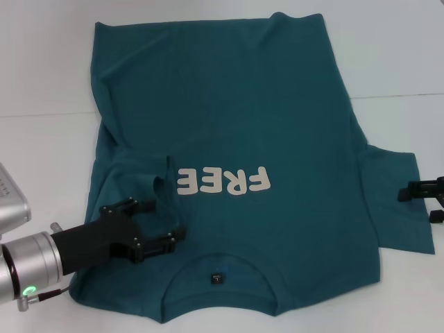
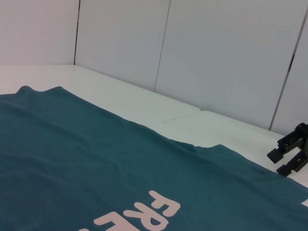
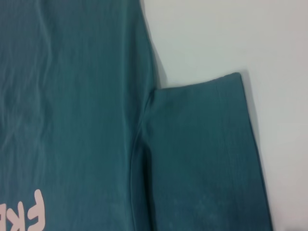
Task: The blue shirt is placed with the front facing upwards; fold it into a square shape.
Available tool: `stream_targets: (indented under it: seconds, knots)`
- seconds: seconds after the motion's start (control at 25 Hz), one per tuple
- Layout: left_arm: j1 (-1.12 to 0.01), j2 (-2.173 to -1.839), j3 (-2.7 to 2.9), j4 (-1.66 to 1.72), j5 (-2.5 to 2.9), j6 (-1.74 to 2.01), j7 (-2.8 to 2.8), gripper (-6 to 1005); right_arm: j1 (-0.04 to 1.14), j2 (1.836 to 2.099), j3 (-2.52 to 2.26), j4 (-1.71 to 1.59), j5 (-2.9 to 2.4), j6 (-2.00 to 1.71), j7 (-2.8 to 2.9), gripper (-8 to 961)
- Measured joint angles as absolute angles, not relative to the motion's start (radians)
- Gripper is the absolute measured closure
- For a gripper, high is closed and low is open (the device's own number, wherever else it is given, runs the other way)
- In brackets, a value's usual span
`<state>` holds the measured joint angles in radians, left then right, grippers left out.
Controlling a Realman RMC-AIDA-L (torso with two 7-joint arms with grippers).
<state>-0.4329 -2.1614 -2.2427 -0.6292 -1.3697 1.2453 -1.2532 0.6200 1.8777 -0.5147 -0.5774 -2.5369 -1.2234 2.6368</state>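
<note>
The blue shirt [image 1: 277, 118] lies flat on the white table, front up, with its collar and small black neck label [image 1: 217, 279] nearest me. Its cream "FREE" lettering [image 1: 223, 181] reads upside down. The sleeve on my left is folded in over the chest [image 1: 149, 177] and stops just short of the lettering's end. My left gripper [image 1: 168, 220] is open and empty, low over the shirt just in front of that folded sleeve. My right gripper [image 1: 422, 200] is open over the outer edge of the flat right sleeve [image 1: 399, 208]. It also shows in the left wrist view [image 2: 280, 161]. The right wrist view shows that sleeve [image 3: 202, 159].
The white table [image 1: 41, 166] has a seam [image 1: 48, 114] running across it behind the shirt's middle. Grey wall panels [image 2: 216, 53] stand behind the table's far edge. Bare tabletop shows on both sides of the shirt.
</note>
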Motion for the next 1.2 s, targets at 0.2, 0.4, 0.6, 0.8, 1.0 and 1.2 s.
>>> stream_targets:
  seconds: [0.2, 0.4, 0.6, 0.8, 1.0, 1.2]
  knots:
    - [-0.434, -2.161, -2.243, -0.628, -1.370, 1.245, -1.253, 122, 0.621, 1.885, -0.513, -0.573, -2.524, -1.214, 2.634, 85]
    - [-0.434, -2.161, -2.243, -0.627, -1.370, 1.242, -1.253, 122, 0.621, 1.889, -0.513, -0.569, -2.484, -1.214, 2.624, 93]
    - [-0.436, -2.161, -2.243, -0.618, -1.370, 1.242, -1.253, 122, 0.620, 1.890, -0.511, -0.569, -2.470, -1.217, 2.623, 101]
    - [-0.439, -2.161, -2.243, -0.615, -1.370, 1.241, -1.253, 122, 0.612, 1.890, -0.509, -0.569, -2.462, -1.214, 2.624, 109]
    - [-0.442, -2.161, -2.243, -0.614, -1.369, 1.235, -1.253, 122, 0.606, 1.892, -0.510, -0.570, -2.461, -1.208, 2.620, 268]
    - [-0.443, -2.161, -2.243, -0.614, -1.367, 1.235, -1.253, 122, 0.604, 1.896, -0.517, -0.578, -2.461, -1.216, 2.567, 559]
